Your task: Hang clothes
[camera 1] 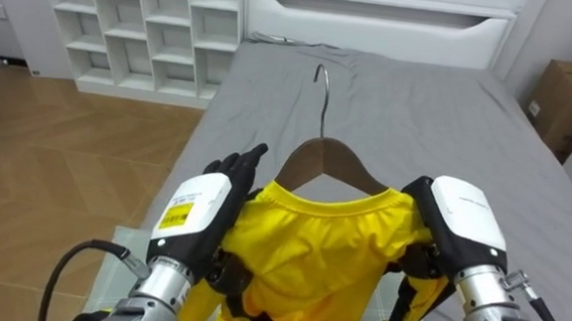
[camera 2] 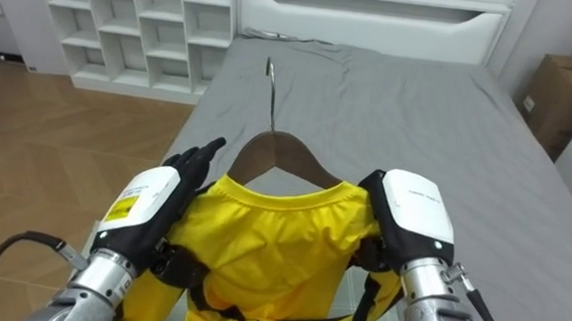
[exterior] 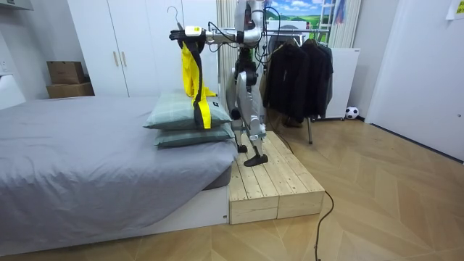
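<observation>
A yellow shirt (camera 1: 310,252) with black trim hangs on a wooden hanger (camera 1: 326,158) whose metal hook (camera 1: 321,78) points up. I hold it out in front of me, over the grey bed (camera 1: 418,119). My left hand (camera 1: 198,210) is at the shirt's left shoulder, its dark fingers straight along the hanger's arm. My right hand (camera 1: 462,216) is at the right shoulder, fingers curled into the cloth. In the room view the shirt (exterior: 192,72) dangles above the pillows (exterior: 185,119) while I stand on a wooden platform (exterior: 268,181) by the bed.
White cubby shelves (camera 1: 145,27) stand at the far left and the headboard (camera 1: 374,22) lies ahead. A cardboard box (camera 1: 563,103) sits at the right. Behind me is a clothes rack (exterior: 297,65) with dark garments. Wood floor lies left of the bed.
</observation>
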